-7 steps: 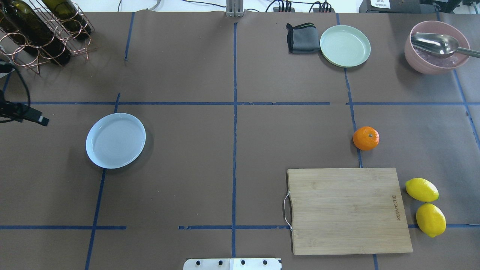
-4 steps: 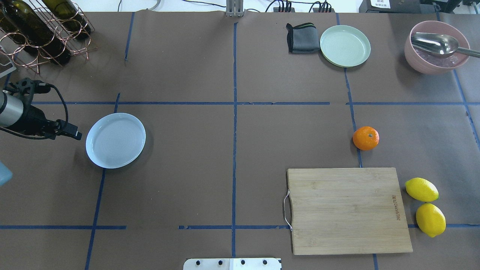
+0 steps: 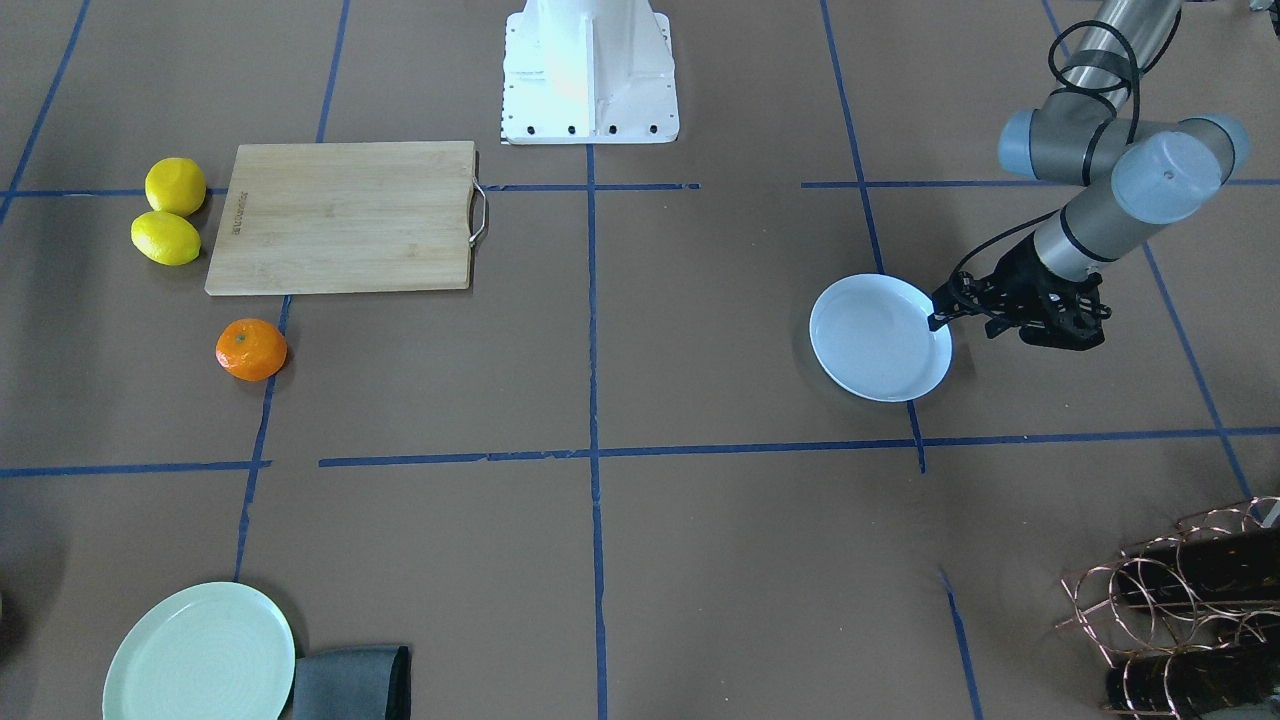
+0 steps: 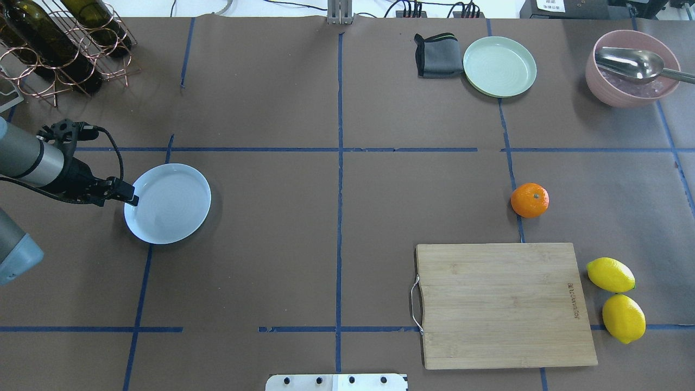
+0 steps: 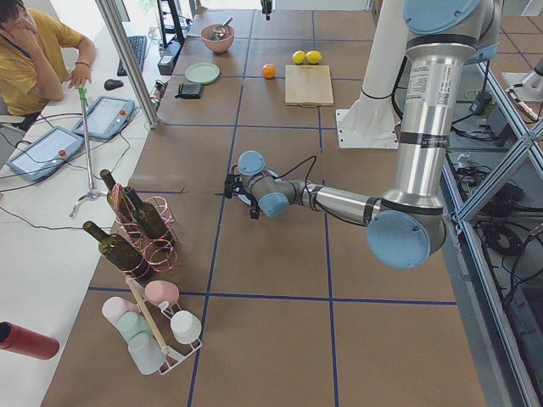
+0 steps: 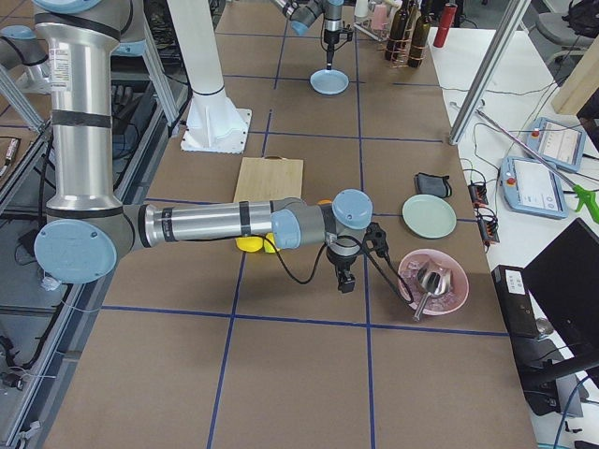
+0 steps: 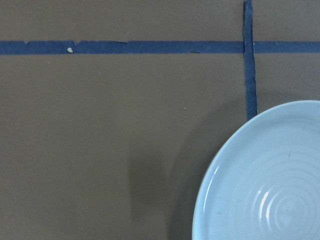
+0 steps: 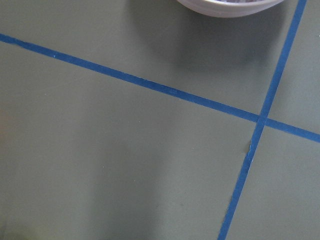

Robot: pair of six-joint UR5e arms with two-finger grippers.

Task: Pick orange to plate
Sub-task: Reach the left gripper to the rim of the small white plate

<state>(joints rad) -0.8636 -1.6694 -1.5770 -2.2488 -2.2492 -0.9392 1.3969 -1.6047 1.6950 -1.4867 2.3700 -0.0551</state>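
Obs: orange [image 4: 530, 200] sits on table [image 4: 271, 260], R half of overhead view, on a blue tape line [image 4: 510, 163]. It is just past the far edge of the cutting board [image 4: 505, 304], not touching it. The plate [image 4: 167, 203] is on the L half, well apart from orange.

L claw [image 4: 129, 197] is low at plate's outer rim, its tip overlapping the rim in overhead view. Touching or just above: can't tell. Fingers apart or together: can't tell, the tip reads as one dark block. L wrist cam shows only the plate's rim at lower right and taped table.

R claw [image 6: 345, 283] shows in the side cam only, pointing down over table near pink bowl [image 6: 432, 281]. Whether it's apart or together can't be told.

2 lemons [image 4: 611, 275] lie just beside each other by the board's R edge.
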